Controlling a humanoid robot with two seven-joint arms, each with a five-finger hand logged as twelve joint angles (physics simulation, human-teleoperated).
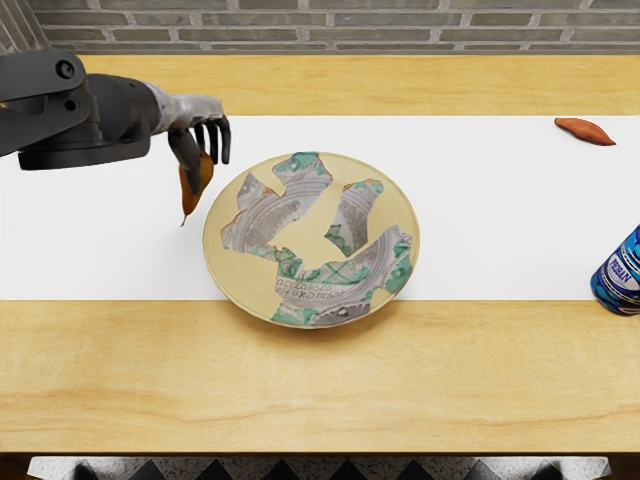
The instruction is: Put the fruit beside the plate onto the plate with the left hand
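Our left hand (200,128) has its fingers (225,140) curled down around the top of the fruit (196,180). The fruit hangs under the hand, pointed end down, just left of the plate (212,240) and not over its rim. We see bare white cloth (100,230) to the left of the fruit and towards the near edge. Well apart, a second orange piece (585,131) lies far right, and a can (620,272) stands at the right edge.

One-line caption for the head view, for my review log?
Left hand grips the orange fruit just left of the patterned plate; another orange piece and a blue can sit far right.
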